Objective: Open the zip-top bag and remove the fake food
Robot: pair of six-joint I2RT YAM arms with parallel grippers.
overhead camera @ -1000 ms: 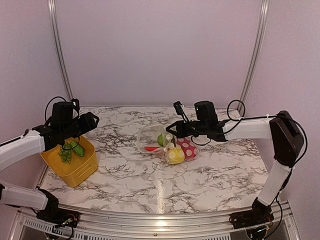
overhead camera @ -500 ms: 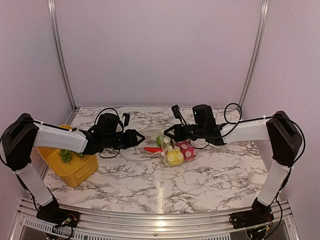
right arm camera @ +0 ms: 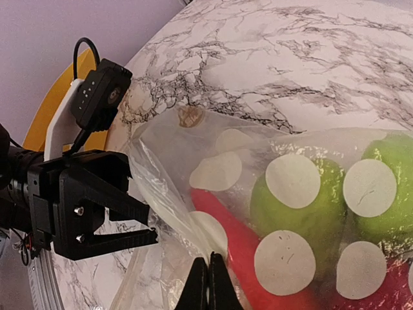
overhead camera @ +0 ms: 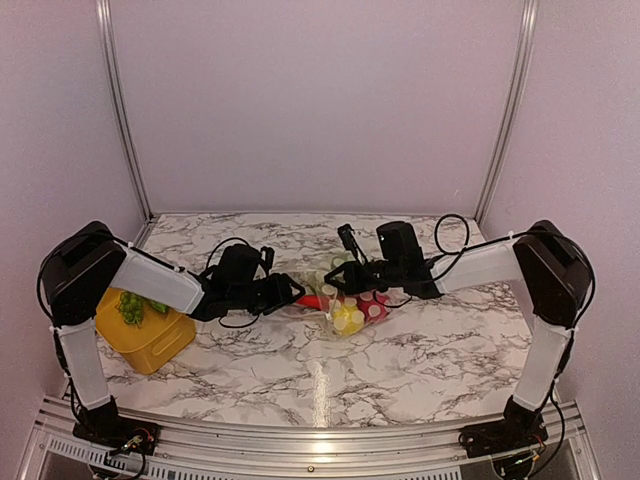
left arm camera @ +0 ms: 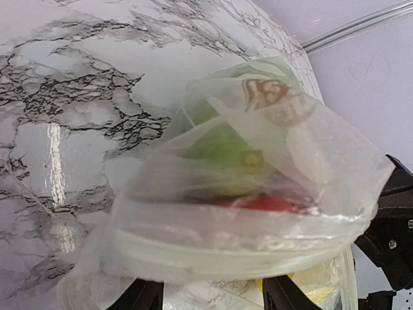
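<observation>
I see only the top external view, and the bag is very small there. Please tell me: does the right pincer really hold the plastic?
Observer: Yes. In the right wrist view the right pincer is shut on a fold of the zip-top bag.
Operator: And the left one?
Observer: In the left wrist view the left pincer has its fingers apart at the bag's rim. I cannot tell whether they touch the film.
Operator: What is inside?
Observer: Behind the dots, the right wrist view shows two green pieces side by side and a long red piece.
</observation>
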